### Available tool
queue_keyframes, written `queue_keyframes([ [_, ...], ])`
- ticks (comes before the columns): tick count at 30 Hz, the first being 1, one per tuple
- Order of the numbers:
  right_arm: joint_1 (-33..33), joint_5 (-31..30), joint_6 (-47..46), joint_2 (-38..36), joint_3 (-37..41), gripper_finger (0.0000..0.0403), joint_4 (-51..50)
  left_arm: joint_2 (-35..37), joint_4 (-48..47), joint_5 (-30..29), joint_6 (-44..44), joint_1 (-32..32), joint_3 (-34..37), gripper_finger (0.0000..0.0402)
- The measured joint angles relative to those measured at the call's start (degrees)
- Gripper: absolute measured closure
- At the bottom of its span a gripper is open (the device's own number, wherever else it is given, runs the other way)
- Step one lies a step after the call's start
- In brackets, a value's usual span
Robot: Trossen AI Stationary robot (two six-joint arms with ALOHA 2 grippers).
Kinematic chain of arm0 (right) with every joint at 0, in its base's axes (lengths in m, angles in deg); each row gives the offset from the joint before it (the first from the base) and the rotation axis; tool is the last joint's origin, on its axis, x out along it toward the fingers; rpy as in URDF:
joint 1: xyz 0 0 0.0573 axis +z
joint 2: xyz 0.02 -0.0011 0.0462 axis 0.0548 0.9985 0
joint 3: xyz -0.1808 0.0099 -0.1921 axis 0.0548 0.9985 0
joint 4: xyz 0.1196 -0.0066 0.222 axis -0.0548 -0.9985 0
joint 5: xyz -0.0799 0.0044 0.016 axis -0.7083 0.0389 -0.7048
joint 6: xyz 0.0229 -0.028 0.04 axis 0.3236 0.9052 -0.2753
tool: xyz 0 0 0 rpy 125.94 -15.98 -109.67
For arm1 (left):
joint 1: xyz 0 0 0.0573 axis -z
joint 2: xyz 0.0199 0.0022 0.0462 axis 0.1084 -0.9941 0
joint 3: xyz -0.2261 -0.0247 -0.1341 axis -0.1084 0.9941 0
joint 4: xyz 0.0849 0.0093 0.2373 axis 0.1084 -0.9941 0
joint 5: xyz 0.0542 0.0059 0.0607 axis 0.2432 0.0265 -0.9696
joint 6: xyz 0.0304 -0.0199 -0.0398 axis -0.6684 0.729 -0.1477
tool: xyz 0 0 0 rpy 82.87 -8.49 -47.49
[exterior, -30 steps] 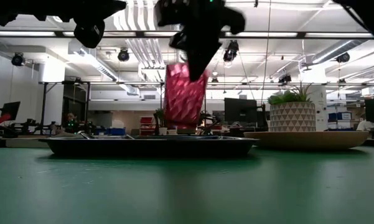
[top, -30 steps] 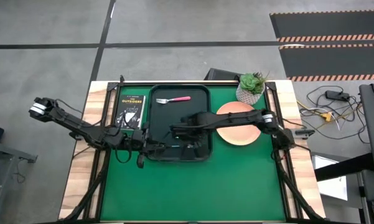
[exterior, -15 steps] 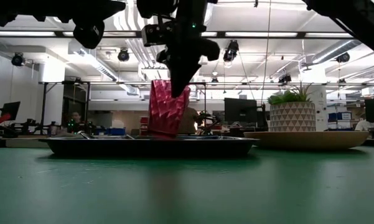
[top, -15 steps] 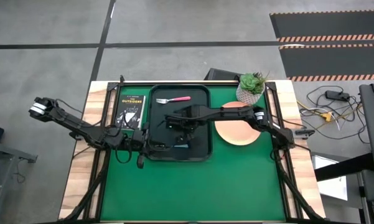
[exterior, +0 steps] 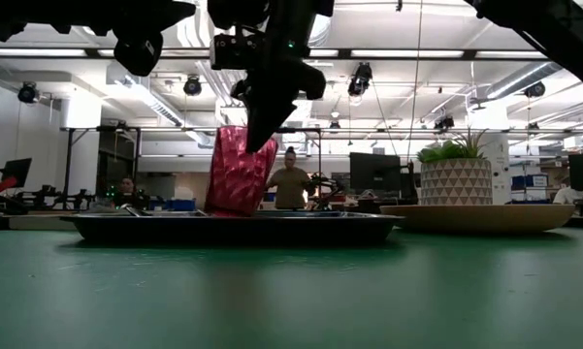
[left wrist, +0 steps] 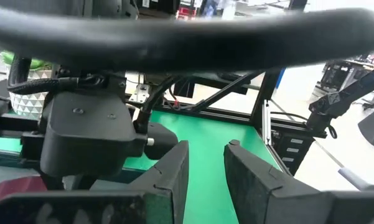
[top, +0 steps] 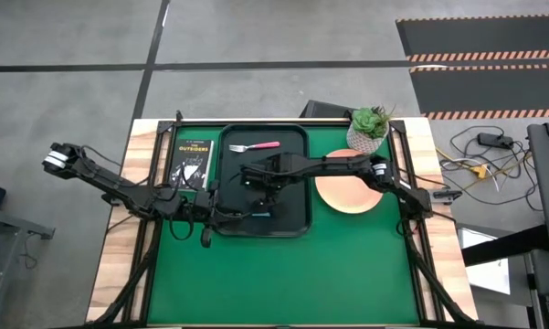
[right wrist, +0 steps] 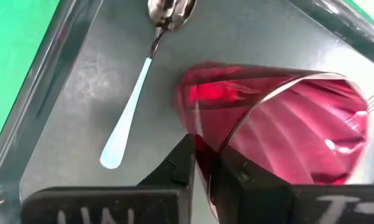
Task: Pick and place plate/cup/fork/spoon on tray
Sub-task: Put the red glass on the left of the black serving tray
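Observation:
The dark red cup (exterior: 238, 174) hangs tilted over the dark tray (top: 297, 206), held by my right gripper (exterior: 262, 111), which reaches in from the table's right. The cup's lower end is down behind the tray's rim (exterior: 301, 228). The blue-handled spoon (right wrist: 127, 127) lies flat on the tray floor beside the cup (right wrist: 286, 130). The pink-handled fork (top: 256, 146) lies along the tray's far side. The peach plate (top: 349, 187) rests on the green mat to the right of the tray. My left gripper (top: 226, 217) is open and empty at the tray's near left corner. My right gripper pinches the cup's wall at its rim (right wrist: 227, 146), one finger outside (right wrist: 182, 167) and one inside (right wrist: 239, 180). The fingers come from above, slanting down. The cup hangs tilted below them; the tray's rim hides whether its base touches the tray floor.
A dark book (top: 192, 163) lies left of the tray. A white pot with a green plant (top: 369, 130) stands at the far right, behind the plate. Bare green mat (top: 283, 274) fills the near half of the table. A person stands in the room beyond (exterior: 289, 184).
My right gripper has carried the cup down and toward the table's left over the tray. The cup hung clear above the tray's rim; its lower end now sits behind the rim, and it tilts more.

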Motion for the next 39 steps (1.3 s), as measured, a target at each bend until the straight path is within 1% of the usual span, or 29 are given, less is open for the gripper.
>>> queue_keyframes([
  [6,-0.1,0.2,0.1,0.1,0.3,0.0354,2.7,0.0,0.0,0.0,0.0,0.0,0.0,0.0318],
  [13,-0.1,0.5,0.0,0.1,0.3,0.0305,3.6,0.0,0.0,0.0,0.0,0.0,0.0,0.0318],
  [16,-0.1,0.5,-2.1,0.0,-0.1,0.0288,3.1,0.0,0.0,0.0,0.0,0.0,0.0,0.0318],
  [23,0.1,0.5,-4.1,-2.8,-0.9,0.0267,2.4,0.1,0.0,0.0,0.0,0.0,0.0,0.0318],
  [27,0.2,0.9,-7.3,-5.1,-0.9,0.0267,-0.3,0.1,0.0,0.0,0.0,0.0,0.0,0.0318],
  [31,0.3,1.1,-10.3,-7.8,-0.4,0.0278,-5.6,0.1,-0.1,0.0,0.1,0.1,0.0,0.0318],
  [36,1.0,3.5,-12.2,-10.2,2.5,0.0309,-8.4,0.1,-0.2,0.1,0.6,1.0,0.0,0.0318],
  [39,1.3,5.5,-12.2,-12.2,6.7,0.0334,-6.8,0.1,-0.5,0.4,1.6,1.6,0.1,0.0318],
])
